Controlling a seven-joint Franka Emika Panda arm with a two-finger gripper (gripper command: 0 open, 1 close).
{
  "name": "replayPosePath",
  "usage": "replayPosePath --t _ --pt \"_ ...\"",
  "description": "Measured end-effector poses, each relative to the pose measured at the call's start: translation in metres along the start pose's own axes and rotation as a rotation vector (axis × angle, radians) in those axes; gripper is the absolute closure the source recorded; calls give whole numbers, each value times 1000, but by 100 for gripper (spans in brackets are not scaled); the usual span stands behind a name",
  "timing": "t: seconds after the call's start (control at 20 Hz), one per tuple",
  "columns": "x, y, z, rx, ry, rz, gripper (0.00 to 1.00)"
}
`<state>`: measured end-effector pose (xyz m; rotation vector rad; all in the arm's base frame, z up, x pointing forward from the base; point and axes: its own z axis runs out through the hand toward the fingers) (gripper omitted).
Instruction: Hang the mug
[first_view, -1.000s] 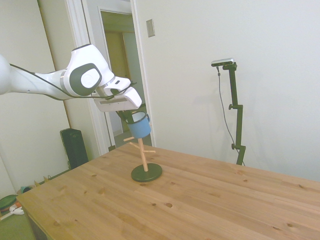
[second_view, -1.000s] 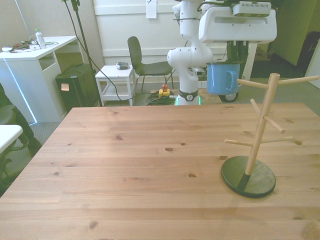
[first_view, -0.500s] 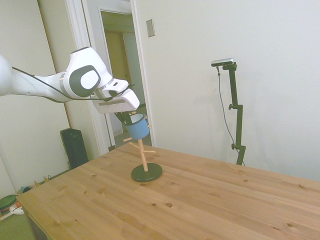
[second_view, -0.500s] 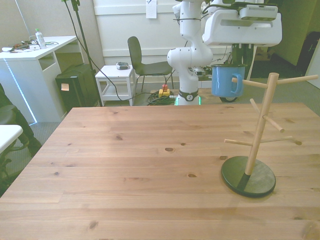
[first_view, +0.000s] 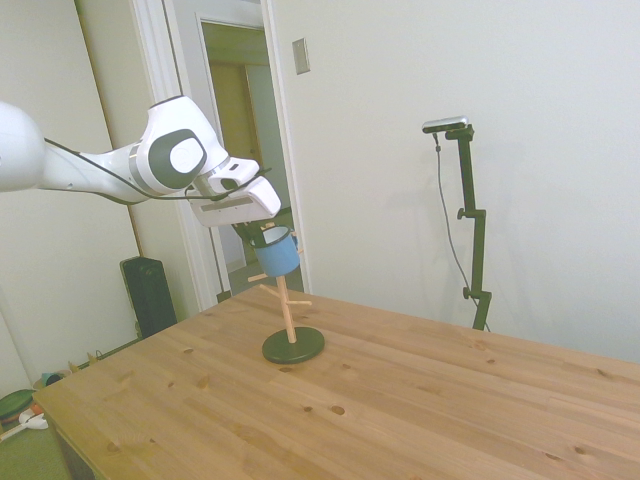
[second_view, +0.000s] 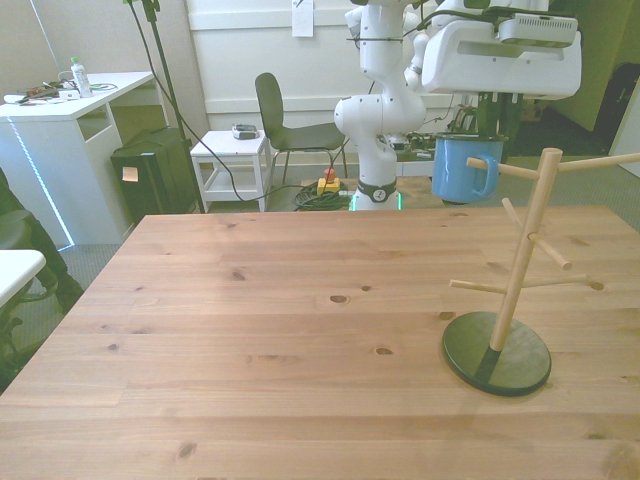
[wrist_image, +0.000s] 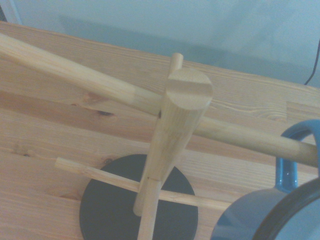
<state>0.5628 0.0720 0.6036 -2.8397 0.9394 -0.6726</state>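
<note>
- Side view: over the last second the arm has drawn the mug down a little and closer to the rack. It now hangs in the air right at the top of the wooden post, well above the surface. The claw comes down onto the mug's rim and appears clamped on it, since the mug hangs from nothing else.
- Front view: the mug has slid steadily toward the front view's right. Its handle now meets the tip of the rack's top peg, where a second ago there was already no clear gap. To my eye the threading has just begun, and the hang is not finished.
- Front view again: the mug is light blue with a thin dark rim, and it sits upright with the handle turned toward the peg.
- Wrist view: the blue handle loop sits at the end of the long top peg. The mug body is a blur nearby, so I cannot say how far the peg has entered.
</note>
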Motion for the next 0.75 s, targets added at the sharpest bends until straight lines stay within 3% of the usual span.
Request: replayPosePath --t 0.5,0.75 --pt "1 -6 -5 -1 9 -11 0" --pt "2 16 -15 -4 12 25 0"
